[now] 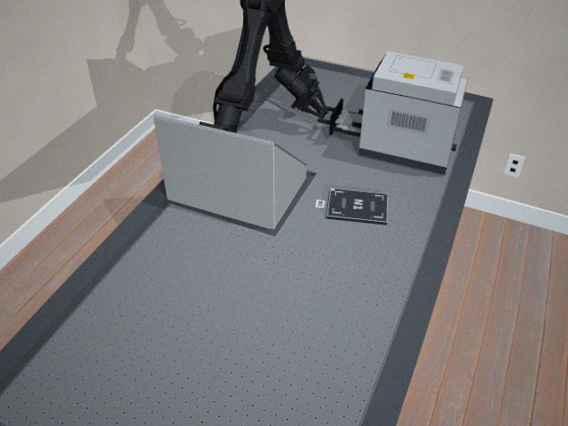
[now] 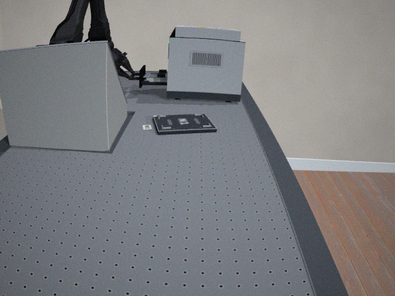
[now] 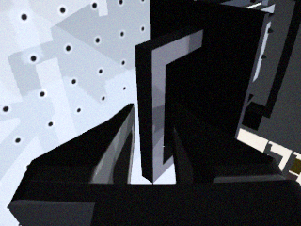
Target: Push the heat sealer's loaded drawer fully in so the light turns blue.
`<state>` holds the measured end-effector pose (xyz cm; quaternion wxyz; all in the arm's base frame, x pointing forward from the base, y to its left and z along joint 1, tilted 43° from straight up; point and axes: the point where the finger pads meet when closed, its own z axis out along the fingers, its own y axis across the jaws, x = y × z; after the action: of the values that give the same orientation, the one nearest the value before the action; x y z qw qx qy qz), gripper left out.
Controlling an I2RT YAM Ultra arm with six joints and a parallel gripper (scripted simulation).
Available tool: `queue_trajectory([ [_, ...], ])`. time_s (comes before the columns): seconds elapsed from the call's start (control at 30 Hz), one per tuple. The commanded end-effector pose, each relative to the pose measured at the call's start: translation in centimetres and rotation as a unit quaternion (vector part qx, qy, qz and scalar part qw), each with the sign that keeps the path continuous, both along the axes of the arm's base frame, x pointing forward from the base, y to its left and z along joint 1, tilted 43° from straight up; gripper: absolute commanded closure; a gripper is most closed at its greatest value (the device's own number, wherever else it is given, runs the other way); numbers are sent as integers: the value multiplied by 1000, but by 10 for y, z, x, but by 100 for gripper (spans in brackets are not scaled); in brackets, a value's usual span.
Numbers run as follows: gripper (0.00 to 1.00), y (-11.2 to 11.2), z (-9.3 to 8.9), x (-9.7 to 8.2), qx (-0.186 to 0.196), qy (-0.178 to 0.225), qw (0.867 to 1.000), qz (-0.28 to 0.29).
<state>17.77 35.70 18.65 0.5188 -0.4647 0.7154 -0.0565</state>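
Gripper [image 1: 322, 110] fingers are partly closed, one on each side of the handle bar on the drawer's upright black front plate [image 1: 337, 115], but whether they pinch it or just sit beside it cannot be told. From the top, the drawer [image 1: 349, 122] sticks out of the white sealer box [image 1: 408, 120] toward 9 o'clock, and the gripper sits at the drawer's 9 o'clock end. A small green light [image 2: 168, 40] glows on the box's top corner. The box stands at the far end of the grey table [image 1: 256, 311], near its 1 o'clock corner.
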Motion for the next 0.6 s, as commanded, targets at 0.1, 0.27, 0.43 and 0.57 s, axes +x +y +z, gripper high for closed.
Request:
queue_trajectory([
  [0.1, 82, -5, -10, 3, -7, -1, 1000, -6],
  [0.27, 85, -5, -10, 3, -7, -1, 1000, -6],
  [0.43, 89, -5, -9, 4, -7, -3, 1000, -8],
  [0.57, 93, -5, -9, 4, -7, -3, 1000, -8],
])
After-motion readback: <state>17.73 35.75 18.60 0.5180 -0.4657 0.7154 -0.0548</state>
